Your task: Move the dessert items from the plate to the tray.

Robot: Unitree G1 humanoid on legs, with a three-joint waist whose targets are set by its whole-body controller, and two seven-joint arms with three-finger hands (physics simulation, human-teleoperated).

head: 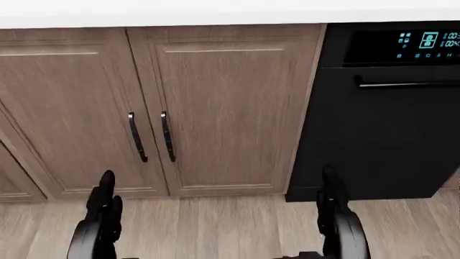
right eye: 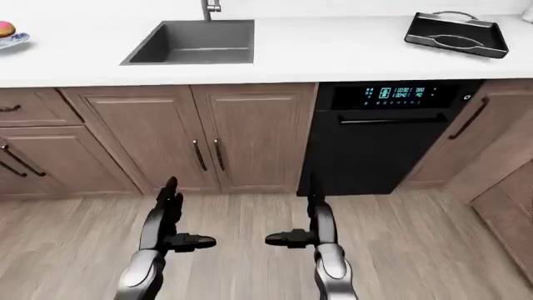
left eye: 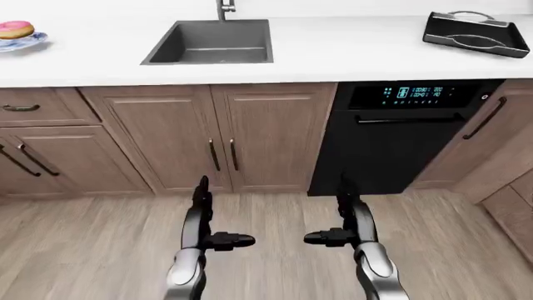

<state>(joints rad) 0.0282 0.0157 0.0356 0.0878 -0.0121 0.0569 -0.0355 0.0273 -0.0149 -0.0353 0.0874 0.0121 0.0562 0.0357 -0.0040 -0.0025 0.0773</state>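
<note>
A pink-iced donut (left eye: 15, 29) lies on a blue-rimmed plate (left eye: 33, 42) at the far left of the white counter in the left-eye view. A black tray (left eye: 477, 34) with handles lies at the counter's far right. My left hand (left eye: 208, 215) and right hand (left eye: 340, 212) hang low over the wood floor, far below the counter, fingers spread and empty. Both also show in the head view, left (head: 101, 208) and right (head: 334, 208).
A dark sink (left eye: 212, 41) with a faucet is set in the counter between plate and tray. Wood cabinet doors (left eye: 220, 134) stand below it, a black dishwasher (left eye: 404, 134) to their right. More cabinetry angles in at the right edge (left eye: 508, 187).
</note>
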